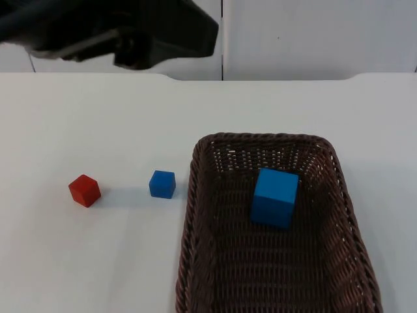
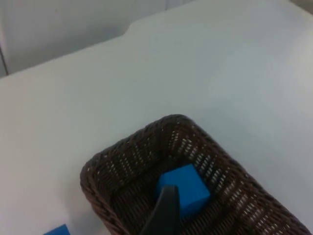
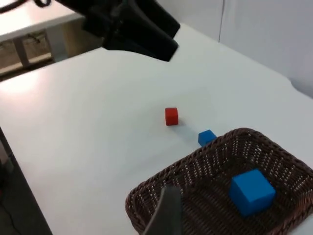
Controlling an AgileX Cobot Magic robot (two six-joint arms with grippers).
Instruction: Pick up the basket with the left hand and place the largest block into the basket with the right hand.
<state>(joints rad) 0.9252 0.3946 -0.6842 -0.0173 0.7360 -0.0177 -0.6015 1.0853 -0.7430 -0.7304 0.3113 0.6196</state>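
1. I saw the basket [image 1: 195, 215] resting at the desk's [image 1: 78, 117] near right edge, the large blue block [image 1: 275, 197] inside it.
2. The small blue block [image 1: 162, 184] lay just left of it, the red block [image 1: 85, 190] further left.
3. I could not tell either gripper's state.

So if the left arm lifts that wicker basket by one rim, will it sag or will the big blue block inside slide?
The woven basket looks fairly stiff, so probably little sag. It is long, so a one-rim grip would likely tilt it. The big blue block lies loose on the basket floor and could slide toward the low end, though the walls should keep it in.
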